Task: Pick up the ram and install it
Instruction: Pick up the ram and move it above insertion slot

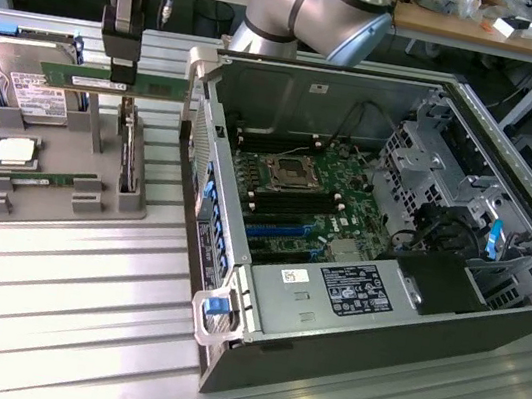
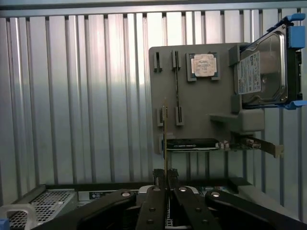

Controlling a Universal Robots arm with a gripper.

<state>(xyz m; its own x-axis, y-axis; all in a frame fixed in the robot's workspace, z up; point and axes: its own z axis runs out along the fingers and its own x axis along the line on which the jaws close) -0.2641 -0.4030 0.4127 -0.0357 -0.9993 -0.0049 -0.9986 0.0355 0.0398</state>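
Observation:
My gripper (image 1: 121,73) is shut on the ram (image 1: 73,77), a long thin green stick. It holds the stick level in the air above the grey holder tray (image 1: 53,201), at the exterior view's left. In the wrist view the ram (image 2: 165,129) shows edge-on, rising from between the black fingers (image 2: 154,191). The open computer case (image 1: 512,178) lies to the exterior view's right of the gripper. Inside it, the motherboard (image 1: 293,189) faces up with its long black memory slots (image 1: 270,142).
The tray (image 2: 192,98) also carries a square silver processor (image 1: 14,152), a hard drive (image 1: 30,81) in blue rails, a second green stick (image 1: 41,179) and an upright expansion card (image 2: 192,144). Everything rests on a ribbed metal table (image 1: 53,328). The case's wall (image 1: 200,179) stands between tray and motherboard.

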